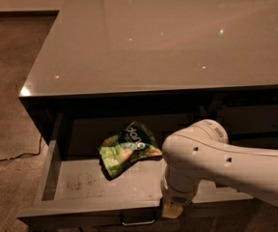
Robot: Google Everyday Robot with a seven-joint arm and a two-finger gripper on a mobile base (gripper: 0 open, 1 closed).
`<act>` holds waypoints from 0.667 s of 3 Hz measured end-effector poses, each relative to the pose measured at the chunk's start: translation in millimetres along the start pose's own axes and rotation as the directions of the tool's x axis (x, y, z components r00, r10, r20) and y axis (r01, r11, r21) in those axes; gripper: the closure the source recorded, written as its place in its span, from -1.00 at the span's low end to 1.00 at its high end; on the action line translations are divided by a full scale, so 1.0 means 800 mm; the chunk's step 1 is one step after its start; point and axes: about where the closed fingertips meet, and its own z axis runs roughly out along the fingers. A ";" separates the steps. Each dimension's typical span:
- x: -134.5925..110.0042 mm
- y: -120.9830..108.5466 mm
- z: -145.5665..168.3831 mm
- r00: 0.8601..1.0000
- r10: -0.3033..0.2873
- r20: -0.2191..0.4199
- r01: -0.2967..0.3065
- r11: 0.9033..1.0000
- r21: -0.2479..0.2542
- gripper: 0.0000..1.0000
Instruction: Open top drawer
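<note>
We see a white arm [211,170] with a smooth, rounded shell: a thick link ending in a bulbous joint. Two small dark round recesses mark its side, and a greyish ribbed ring caps the joint's top. Beneath, the wrist narrows to a cylinder with a speckled vent patch. The gripper [172,210], a pale yellowish piece, hangs under it at the drawer's [81,183] front edge.

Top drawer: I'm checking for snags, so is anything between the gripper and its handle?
Nothing visible does. The gripper is at the front edge of the top drawer, just right of the metal bar handle. The green snack bag lies farther back on the drawer floor, out of the way.
</note>
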 end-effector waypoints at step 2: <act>0.000 0.000 -0.002 1.000 -0.006 0.011 0.006 1.000 0.002 -0.46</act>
